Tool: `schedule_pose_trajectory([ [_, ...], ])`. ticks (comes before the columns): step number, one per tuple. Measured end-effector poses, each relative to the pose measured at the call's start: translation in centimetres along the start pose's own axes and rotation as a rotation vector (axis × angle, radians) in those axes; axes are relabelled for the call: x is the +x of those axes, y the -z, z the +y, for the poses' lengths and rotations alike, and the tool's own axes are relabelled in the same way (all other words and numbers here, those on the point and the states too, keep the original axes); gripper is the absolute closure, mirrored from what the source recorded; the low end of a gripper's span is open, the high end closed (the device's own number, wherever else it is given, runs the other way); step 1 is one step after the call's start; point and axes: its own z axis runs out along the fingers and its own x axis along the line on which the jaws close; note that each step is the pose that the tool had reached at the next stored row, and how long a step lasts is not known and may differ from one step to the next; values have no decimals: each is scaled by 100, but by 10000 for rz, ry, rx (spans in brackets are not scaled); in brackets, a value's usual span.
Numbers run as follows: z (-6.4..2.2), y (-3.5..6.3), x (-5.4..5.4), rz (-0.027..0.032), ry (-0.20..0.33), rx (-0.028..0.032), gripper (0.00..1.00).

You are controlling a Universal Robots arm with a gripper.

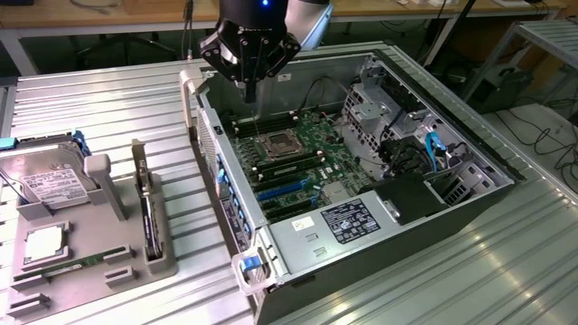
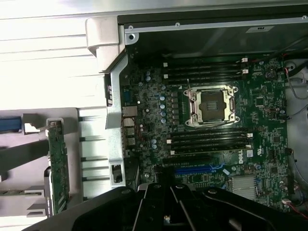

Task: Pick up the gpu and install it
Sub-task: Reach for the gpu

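Jaws pressed together, empty, above computer case (image 1: 210, 145). Untouched gpu (image 1: 147, 217) upright in rack (image 1: 108, 264) beside case. Pick-up not begun; calls for jaws spread at gpu.

1. I see the gpu (image 1: 150, 217) edge-on in its holder (image 1: 161, 261); fan side hidden.
2. Hard drive (image 1: 45, 179) cut by the exterior view's left edge.
3. Power supply label (image 1: 346, 222) text too small for me.
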Motion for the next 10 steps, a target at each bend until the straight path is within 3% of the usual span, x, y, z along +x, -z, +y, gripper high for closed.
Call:
schedule_pose_trajectory([
  [10,-3,1,30,-1,0,0,89],
])
